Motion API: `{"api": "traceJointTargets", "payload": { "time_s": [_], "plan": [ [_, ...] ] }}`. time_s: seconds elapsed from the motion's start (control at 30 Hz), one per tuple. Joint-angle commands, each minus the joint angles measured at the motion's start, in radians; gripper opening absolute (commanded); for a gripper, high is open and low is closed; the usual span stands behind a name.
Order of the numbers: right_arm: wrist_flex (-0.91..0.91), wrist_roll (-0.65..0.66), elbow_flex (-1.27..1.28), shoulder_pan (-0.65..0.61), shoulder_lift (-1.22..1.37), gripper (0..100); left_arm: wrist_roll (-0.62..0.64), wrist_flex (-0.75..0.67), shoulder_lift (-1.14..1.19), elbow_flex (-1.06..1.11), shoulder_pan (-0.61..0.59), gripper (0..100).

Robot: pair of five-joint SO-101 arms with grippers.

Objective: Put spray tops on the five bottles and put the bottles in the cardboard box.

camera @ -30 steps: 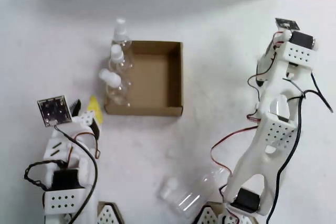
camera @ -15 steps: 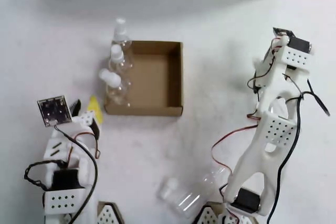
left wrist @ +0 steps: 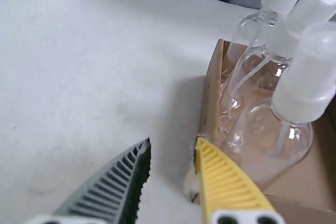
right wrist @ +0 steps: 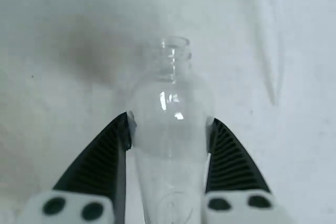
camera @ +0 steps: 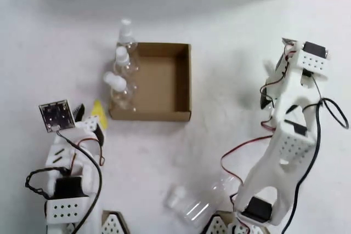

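Nearest the arm bases, a clear bottle [camera: 200, 201] lies on its side on the bench [camera: 55, 36], between the two arms. Whether it wears a spray top I cannot tell. It seems to be set within reach of either arm, waiting its turn.

A little farther out, the left jaws stand released with nothing between them. The grey finger [left wrist: 123, 182] and the yellow finger [left wrist: 226, 187] are parted and point at the near corner of the cardboard box [camera: 164, 80], just beside its left wall. That spot looks deliberate, since it leaves the arm ready to steady or lift whatever stands there.

Three capped bottles [camera: 122, 58] stand in a row along that left wall. From the left wrist view they seem to be inside the box, tight against the cardboard, which leaves the rest of the floor free for the two not yet packed.

To the right of the box and well apart from it, the right jaws are clenched on an uncapped bottle [right wrist: 170, 98] over the bench. The black fingers [right wrist: 105, 156] press its belly from both sides, and the open threaded neck points away from the wrist. A grip on the body leaves the neck exposed, so I judge that fitting a spray top is the step in hand.
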Motion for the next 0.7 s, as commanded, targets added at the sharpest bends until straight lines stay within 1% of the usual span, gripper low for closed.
{"api": "traceJointTargets", "payload": {
  "time_s": [0.0, 0.13, 0.23, 0.27, 0.33, 0.47, 0.53, 0.6, 0.67],
  "plan": [
    [-0.113, 0.012, 0.235, 0.013, -0.252, 1.5, 0.005, -0.025, 0.015, -0.008, -0.004, 15],
    [-0.274, 0.012, 0.453, 0.013, -0.348, 1.5, 0.005, -0.023, 0.015, -0.008, -0.004, 15],
    [-0.378, 0.012, 0.559, 0.01, -0.38, 2.2, 0.005, -0.023, 0.015, -0.008, -0.005, 15],
    [-0.401, 0.012, 0.58, 0.007, -0.383, 3.7, 0.005, -0.023, 0.015, -0.008, -0.007, 15],
    [-0.427, 0.012, 0.606, -0.004, -0.383, 9.9, 0.005, -0.023, 0.015, -0.008, -0.007, 15],
    [-0.427, 0.012, 0.614, -0.016, -0.392, 27.7, 0.005, -0.023, 0.016, -0.008, -0.008, 15],
    [-0.389, 0.012, 0.583, -0.024, -0.401, 33.6, 0.005, -0.023, 0.016, -0.008, -0.008, 15],
    [-0.32, 0.025, 0.526, -0.025, -0.423, 35.1, 0.005, -0.023, 0.016, -0.008, -0.008, 15],
    [-0.231, 0.094, 0.45, -0.025, -0.446, 34.0, 0.005, -0.023, 0.016, -0.008, -0.008, 15]
  ]
}}
